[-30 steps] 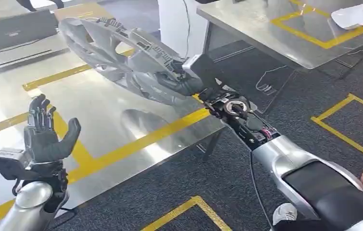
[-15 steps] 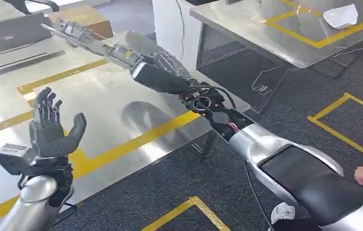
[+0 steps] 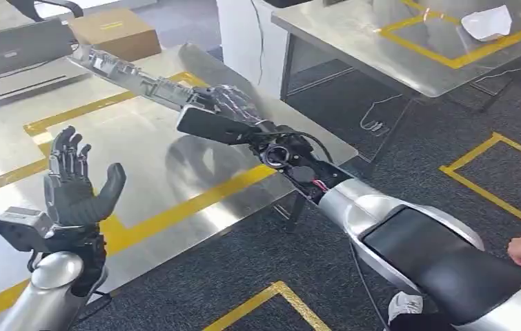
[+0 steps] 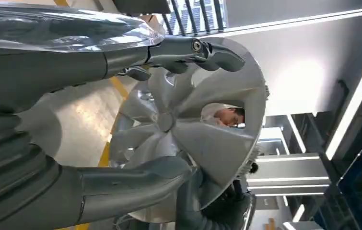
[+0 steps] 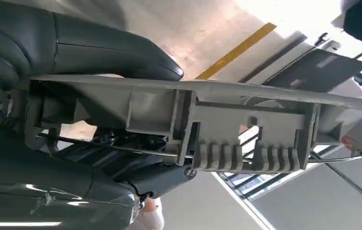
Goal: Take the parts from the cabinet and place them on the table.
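Wheel cover [image 3: 140, 79], silver-grey plastic with spokes, is held edge-on above the steel tabletop [image 3: 140, 158], clear of its surface. The right robot hand [image 3: 226, 103] grips it by the rim, thumb on one face and darker fingers on the ribbed back. The left robot hand [image 3: 71, 183] is raised beside the tabletop's near corner with fingers spread and upright, holding nothing. Yellow tape lines [image 3: 195, 200] cross the tabletop, and a cardboard box [image 3: 114, 32] sits at its far end.
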Available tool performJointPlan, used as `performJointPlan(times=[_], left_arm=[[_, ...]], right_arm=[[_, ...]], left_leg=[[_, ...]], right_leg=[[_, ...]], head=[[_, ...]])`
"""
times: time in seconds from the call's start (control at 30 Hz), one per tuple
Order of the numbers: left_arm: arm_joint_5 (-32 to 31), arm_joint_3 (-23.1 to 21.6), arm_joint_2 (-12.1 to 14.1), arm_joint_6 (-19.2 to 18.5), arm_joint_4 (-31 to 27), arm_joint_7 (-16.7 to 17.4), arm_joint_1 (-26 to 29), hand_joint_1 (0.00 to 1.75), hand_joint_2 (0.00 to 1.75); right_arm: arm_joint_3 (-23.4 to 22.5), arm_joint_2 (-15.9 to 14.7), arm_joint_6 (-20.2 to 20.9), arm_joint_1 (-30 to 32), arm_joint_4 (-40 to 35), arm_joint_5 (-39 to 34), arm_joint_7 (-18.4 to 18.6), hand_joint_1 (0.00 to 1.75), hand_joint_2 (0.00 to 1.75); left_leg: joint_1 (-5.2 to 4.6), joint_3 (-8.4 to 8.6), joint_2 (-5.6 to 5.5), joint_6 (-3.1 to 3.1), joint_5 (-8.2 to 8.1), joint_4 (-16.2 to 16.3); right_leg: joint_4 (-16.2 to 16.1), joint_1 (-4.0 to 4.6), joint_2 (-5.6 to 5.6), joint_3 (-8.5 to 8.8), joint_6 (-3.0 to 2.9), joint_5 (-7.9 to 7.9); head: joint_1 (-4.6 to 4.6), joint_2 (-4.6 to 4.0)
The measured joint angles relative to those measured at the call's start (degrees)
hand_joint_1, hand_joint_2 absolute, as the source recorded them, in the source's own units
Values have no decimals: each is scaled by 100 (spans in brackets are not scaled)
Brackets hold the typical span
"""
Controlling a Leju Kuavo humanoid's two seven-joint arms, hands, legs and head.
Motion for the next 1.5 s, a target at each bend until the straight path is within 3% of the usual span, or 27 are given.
performJointPlan(times=[1.07,1.1,1.17,1.2,1.3,1.5], left_arm=[[0,-2,-2,0,52,0,-2,0,175],[58,-2,-2,-11,55,4,-3,0,175],[517,-2,-4,-140,63,145,-21,0,175],[625,-2,-4,-179,79,155,-34,0,175],[702,-2,-11,-203,96,120,-74,0,175],[817,-2,0,-208,125,83,-72,0,175]], right_arm=[[210,39,-15,-32,306,0,-2,175,175],[212,42,-60,-32,306,143,123,175,175],[497,180,-506,-12,387,1120,948,175,175],[812,273,-721,47,461,2046,1402,0,0],[1444,394,-863,278,603,3992,1598,0,0],[1965,474,-850,318,776,3720,1495,0,0]], left_leg=[[0,5,1,-1,1,0],[0,4,0,-2,1,-1],[1,15,1,-7,-3,-4],[3,23,13,-8,-5,-4],[4,24,11,-8,-4,-5],[5,29,14,-9,-4,-9]], right_leg=[[1,0,1,3,-3,2],[1,1,1,5,-3,2],[1,5,0,14,-4,0],[0,5,3,15,-8,-2],[0,5,3,15,-8,-3],[0,6,3,17,-10,-4]], head=[[-7,0],[-7,0],[13,0],[7,0],[-7,0],[-11,0]])
